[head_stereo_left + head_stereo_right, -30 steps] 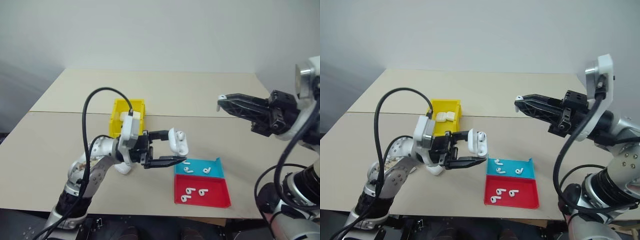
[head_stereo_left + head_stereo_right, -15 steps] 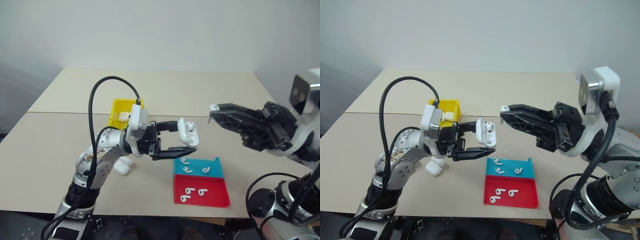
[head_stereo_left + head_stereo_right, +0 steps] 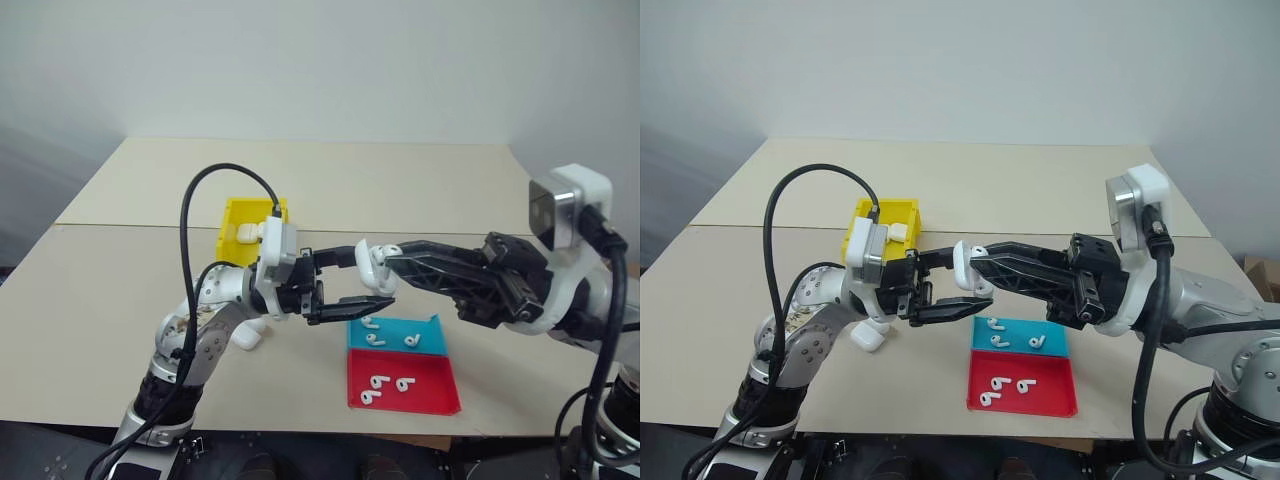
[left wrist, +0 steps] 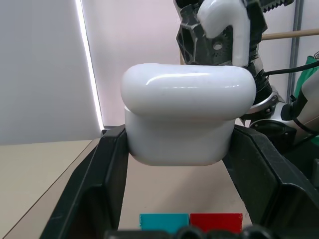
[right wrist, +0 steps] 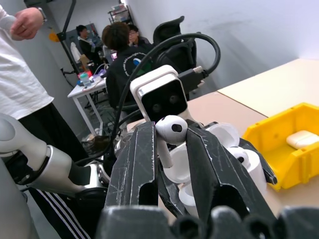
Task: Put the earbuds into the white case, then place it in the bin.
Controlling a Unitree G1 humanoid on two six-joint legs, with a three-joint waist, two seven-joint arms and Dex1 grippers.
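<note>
Beige tabletop (image 3: 120, 290) fills the scene beneath a pale wall, and two robot arms meet above its middle. The left gripper (image 3: 368, 274) is clenched on the white case (image 3: 372, 263), lid flipped open, with one black finger on each side of its body. In the left wrist view the case (image 4: 185, 115) blocks most of what lies past it, so its inside cannot be seen there. The right gripper (image 5: 172, 130) pinches one earbud (image 5: 171, 128) between its fingertips, head up and stem down between the fingers, right at the open case. Whether the earbud touches the case is hard to tell, because the fingers cover the meeting point.

Just below the grippers, near the table's front edge, sits a shallow blue tray (image 3: 432, 333) with three earbuds in it, and touching its near side is a shallow red tray (image 3: 440, 385) with three more. The bin (image 3: 237, 222) stands behind the left arm, partly hidden by the wrist, with a white case (image 5: 302, 139) inside it. Another white case (image 3: 866, 338) lies on the table under that arm, half covered. People sit in the background of the right wrist view.
</note>
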